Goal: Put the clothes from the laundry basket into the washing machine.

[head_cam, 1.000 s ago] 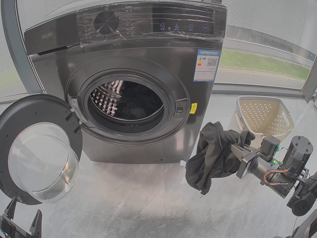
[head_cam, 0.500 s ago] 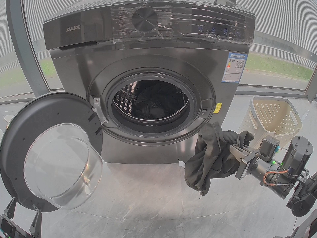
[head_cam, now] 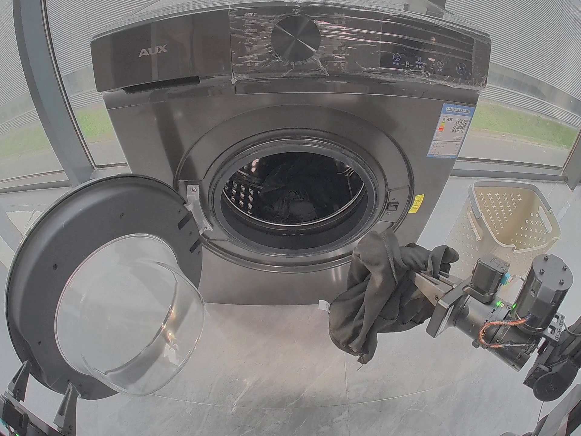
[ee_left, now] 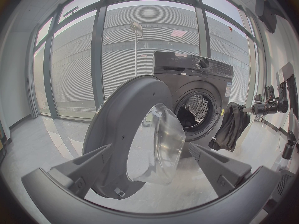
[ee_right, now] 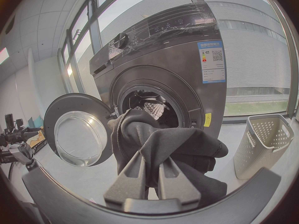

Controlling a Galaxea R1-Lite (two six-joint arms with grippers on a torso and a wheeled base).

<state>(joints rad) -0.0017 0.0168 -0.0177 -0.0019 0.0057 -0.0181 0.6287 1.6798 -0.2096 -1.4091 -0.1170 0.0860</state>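
Pale marble-look floor (head_cam: 272, 364), tall windows (ee_left: 74, 63) w/ dark frames (head_cam: 45, 92), grass strip (head_cam: 526, 125) outside, daylight.

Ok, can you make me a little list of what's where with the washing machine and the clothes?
Washing machine: front loader on the floor by the windows
Door: swung wide open, on the robot's left
Drum: dark clothes inside
Right gripper: shut on a dark garment, in the air below and right of the opening
Left gripper: open, empty, low by the door
Laundry basket: on the floor right of the machine, no clothes visible in it
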